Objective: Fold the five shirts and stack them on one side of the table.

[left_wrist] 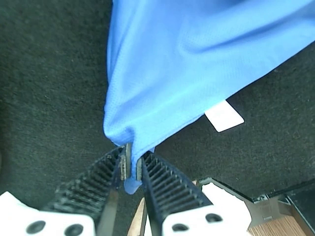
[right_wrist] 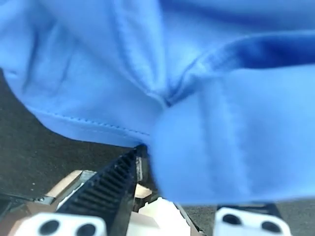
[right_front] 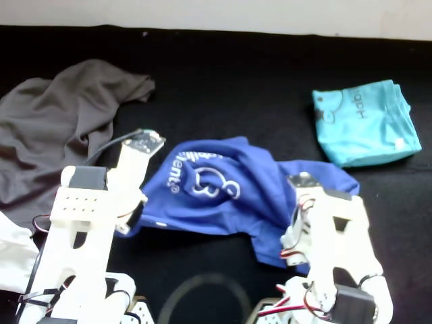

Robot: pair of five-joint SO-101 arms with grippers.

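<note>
A blue shirt [right_front: 216, 185] with white print lies rumpled mid-table between the two arms. In the left wrist view my left gripper [left_wrist: 132, 164] is shut on a pinched corner of the blue shirt [left_wrist: 187, 64], which hangs up off the black table. From above, the left gripper [right_front: 130, 223] sits at the shirt's left edge. My right gripper [right_wrist: 162, 167] is part open at a fold of the blue shirt [right_wrist: 172, 73]; cloth drapes over one finger, and the other finger [right_wrist: 115, 184] shows. It is at the shirt's right lower edge [right_front: 291, 244].
A folded cyan shirt [right_front: 363, 121] lies at the back right. A crumpled grey shirt [right_front: 57, 128] spreads over the back left. A white garment [right_front: 12, 260] lies at the left front edge. A white tag [left_wrist: 224, 116] hangs under the blue cloth.
</note>
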